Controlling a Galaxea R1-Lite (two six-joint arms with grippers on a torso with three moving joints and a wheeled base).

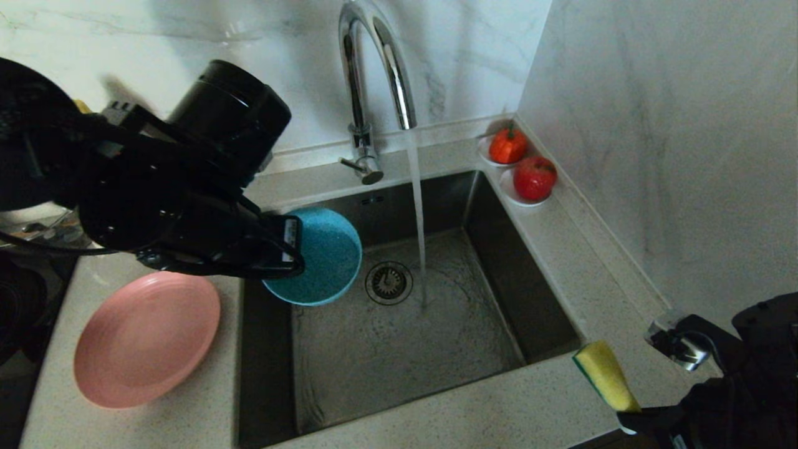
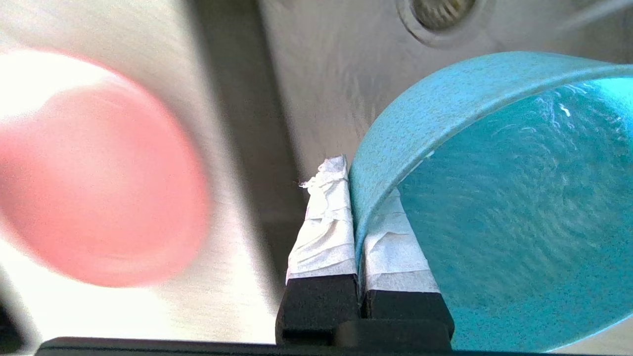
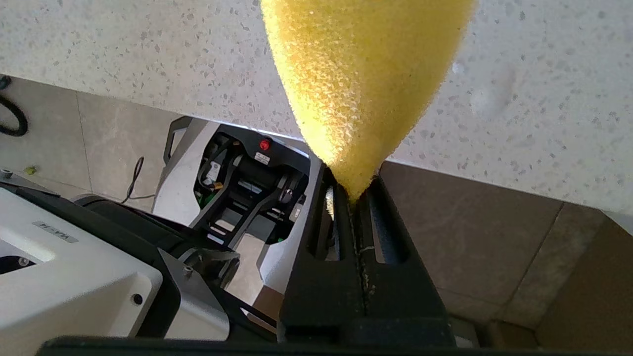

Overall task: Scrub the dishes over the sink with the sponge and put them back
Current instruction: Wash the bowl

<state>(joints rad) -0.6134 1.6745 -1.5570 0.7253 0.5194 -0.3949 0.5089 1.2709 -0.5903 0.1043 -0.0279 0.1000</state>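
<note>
- The left gripper (image 1: 293, 249) has its fingers clenched on the rim of the teal-blue bowl (image 1: 327, 255), one taped fingertip (image 2: 326, 222) outside the wall and one inside, holding it roughly upright over the far left part of the sink (image 1: 536, 293).
- Water runs from the chrome gooseneck tap (image 1: 374, 81) into the basin, landing just right of the round drain strainer (image 1: 388, 282) and clear of the bowl.
- The pink plate (image 1: 146, 340) lies on the speckled counter (image 1: 499, 411) left of the sink.
- The right gripper (image 3: 353, 198), at the near right corner of the counter, grasps the sponge (image 1: 605, 374) by one end, yellow foam up, dark green pad along its left edge.
- Two red fruits (image 1: 523, 165) sit on small white saucers (image 1: 520, 198) at the far right corner.
</note>
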